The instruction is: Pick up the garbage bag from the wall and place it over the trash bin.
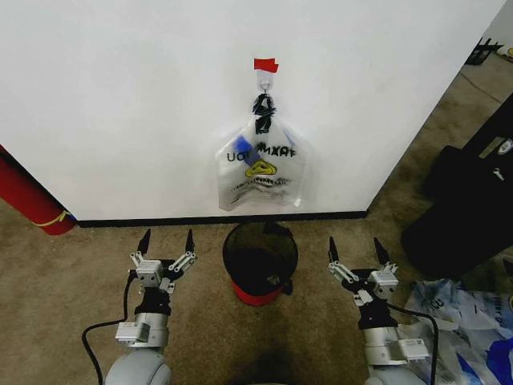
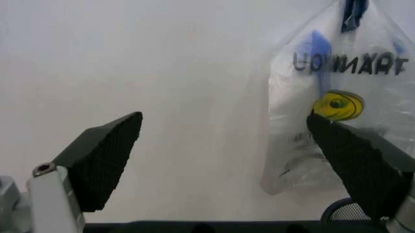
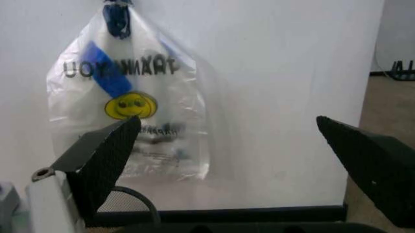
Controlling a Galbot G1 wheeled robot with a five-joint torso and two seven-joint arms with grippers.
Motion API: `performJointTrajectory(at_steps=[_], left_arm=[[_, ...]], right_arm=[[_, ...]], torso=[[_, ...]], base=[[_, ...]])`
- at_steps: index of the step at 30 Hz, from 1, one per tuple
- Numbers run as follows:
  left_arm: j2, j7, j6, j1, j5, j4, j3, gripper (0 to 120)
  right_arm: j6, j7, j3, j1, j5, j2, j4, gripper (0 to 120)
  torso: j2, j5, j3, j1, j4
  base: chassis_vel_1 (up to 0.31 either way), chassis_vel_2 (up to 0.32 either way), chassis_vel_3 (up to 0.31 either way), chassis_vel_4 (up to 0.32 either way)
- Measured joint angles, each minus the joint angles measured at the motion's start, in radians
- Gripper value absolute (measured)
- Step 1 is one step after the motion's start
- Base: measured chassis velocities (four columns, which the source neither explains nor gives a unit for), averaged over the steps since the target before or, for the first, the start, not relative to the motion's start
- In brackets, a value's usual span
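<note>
One thin see-through plastic garbage bag [image 1: 261,167] with blue patches, a yellow smiley and mirrored dark lettering hangs by its dark knotted handles from one small hook [image 1: 264,83] on the plain white wall [image 1: 120,104], just under one short strip of red tape [image 1: 265,65]. Directly below the bag, on the brown carpet floor [image 1: 64,273], stands one small round black mesh trash bin [image 1: 260,257] with a red base, close to the wall's black baseboard [image 1: 144,220]; bag and bin do not touch.

Two hands are raised before the wall, one to each side of the bin. The left hand [image 1: 167,241] is spread wide and holds nothing; the right hand [image 1: 353,250] is likewise spread wide and holds nothing. Both are well short of the bag.

The head view takes in one large red cylinder [image 1: 28,199] leaning at the wall's left end, a heap of white-and-blue plastic bags [image 1: 465,317] on the floor at the right, and a black object [image 1: 473,192] beyond it. The left wrist view, between its two dark fingers [image 2: 107,160], catches the bag [image 2: 337,97] to one side and a sliver of the bin's mesh rim [image 2: 347,212]. The right wrist view shows the bag [image 3: 126,97] more fully, its smiley plain, with part of the bin's rim [image 3: 129,199] beneath.
</note>
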Motion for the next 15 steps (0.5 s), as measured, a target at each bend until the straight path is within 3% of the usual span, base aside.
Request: performJointTrajectory(at_steps=[9, 15], left_arm=[[-0.009, -0.001, 0.001, 0.008, 0.003, -0.005, -0.001, 100], [-0.006, -0.002, 0.002, 0.017, 0.003, -0.012, -0.003, 100]], right_arm=[[-0.039, -0.001, -0.010, 0.048, 0.014, -0.017, -0.005, 100], [-0.121, 0.017, -0.050, 0.175, 0.120, -0.067, -0.041, 100]], torso=[[0.000, 0.0000, 0.000, 0.000, -0.0001], [0.000, 0.0001, 0.000, 0.000, -0.0001]], base=[[0.000, 0.000, 0.000, 0.000], [0.000, 0.000, 0.000, 0.000]])
